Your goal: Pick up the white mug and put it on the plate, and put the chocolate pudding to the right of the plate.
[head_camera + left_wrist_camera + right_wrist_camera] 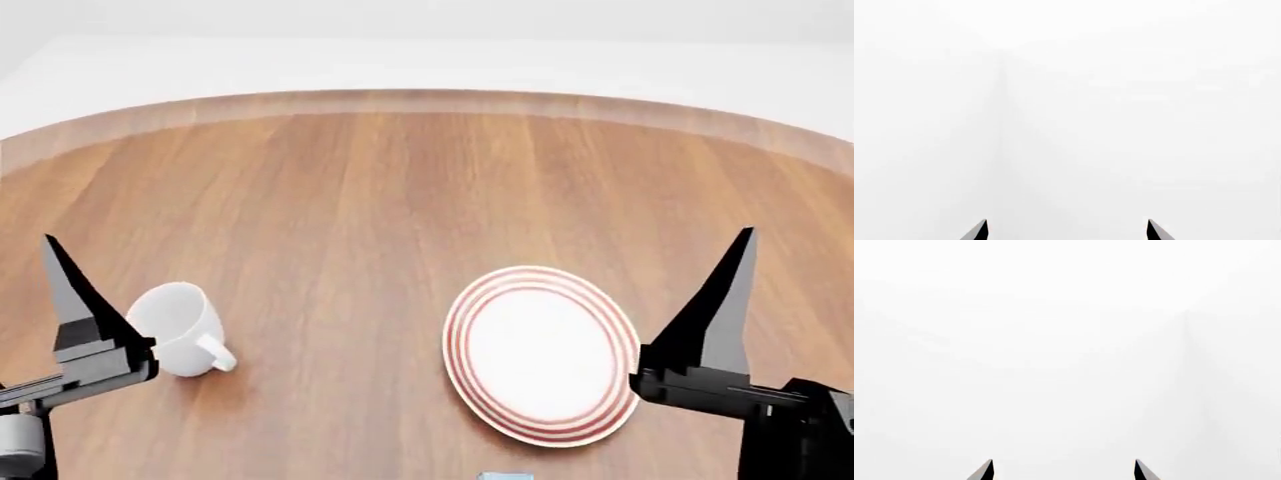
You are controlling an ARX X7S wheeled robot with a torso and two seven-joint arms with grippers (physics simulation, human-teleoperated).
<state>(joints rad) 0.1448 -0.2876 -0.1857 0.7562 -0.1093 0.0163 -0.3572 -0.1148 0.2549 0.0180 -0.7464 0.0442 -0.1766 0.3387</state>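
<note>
The white mug (pixel 178 315) rests on the wooden table (pixel 400 190) at the left, its loop handle pointing toward the plate (pixel 541 352). The plate, white with red rings, lies right of centre with nothing on it. A light blue sliver at the bottom edge (pixel 505 476) is all that shows of the chocolate pudding. My left gripper (pixel 51 245) points up, just left of the mug and apart from it. My right gripper (pixel 745 235) points up just right of the plate. In the wrist views both the left gripper (pixel 1067 227) and the right gripper (pixel 1063 467) are open and hold nothing.
The table's curved far edge (pixel 427 97) runs across the back, with a white wall behind it. Both wrist views face only plain white.
</note>
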